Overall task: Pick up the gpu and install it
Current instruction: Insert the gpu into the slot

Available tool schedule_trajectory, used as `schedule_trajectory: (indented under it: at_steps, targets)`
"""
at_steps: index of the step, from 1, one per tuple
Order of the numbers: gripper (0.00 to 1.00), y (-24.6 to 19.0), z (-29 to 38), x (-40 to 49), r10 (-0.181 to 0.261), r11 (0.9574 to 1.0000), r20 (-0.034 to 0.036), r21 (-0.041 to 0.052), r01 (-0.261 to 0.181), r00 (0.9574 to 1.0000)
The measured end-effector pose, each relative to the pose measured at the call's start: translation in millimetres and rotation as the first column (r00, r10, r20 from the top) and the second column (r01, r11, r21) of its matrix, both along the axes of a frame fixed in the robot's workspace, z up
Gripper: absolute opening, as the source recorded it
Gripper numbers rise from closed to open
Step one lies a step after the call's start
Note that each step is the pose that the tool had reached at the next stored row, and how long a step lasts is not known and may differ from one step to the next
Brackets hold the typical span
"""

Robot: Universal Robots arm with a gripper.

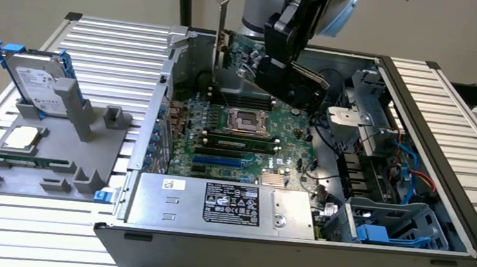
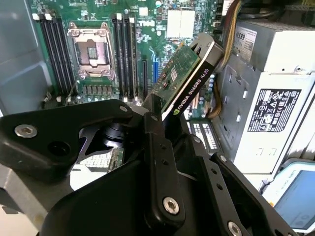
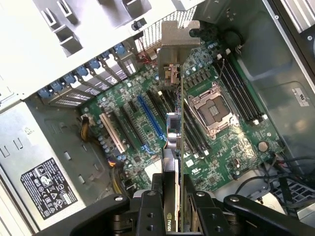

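The green circuit-board gpu with black cooler is clamped near its middle by the black hand; stiff, light, fragile handling is expected.

The black tool pinches the green card between its fingers, thin edge up. The card hangs over the big green board. Call the card's silver end twelve o'clock. Then the square chip holder lies at two o'clock, the long blue slot at eleven, the white slot at ten, and a grey box at eight.
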State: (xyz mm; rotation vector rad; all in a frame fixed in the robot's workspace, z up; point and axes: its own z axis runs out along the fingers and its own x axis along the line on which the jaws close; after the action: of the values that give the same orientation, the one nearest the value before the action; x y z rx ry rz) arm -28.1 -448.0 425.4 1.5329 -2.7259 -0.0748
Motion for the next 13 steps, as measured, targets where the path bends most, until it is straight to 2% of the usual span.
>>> schedule_trajectory:
  at_steps: [13]
  targets:
    - [0.00,0.0,0.0,0.0,0.079,0.9969,0.0000,0.0000,-0.079,0.9969]
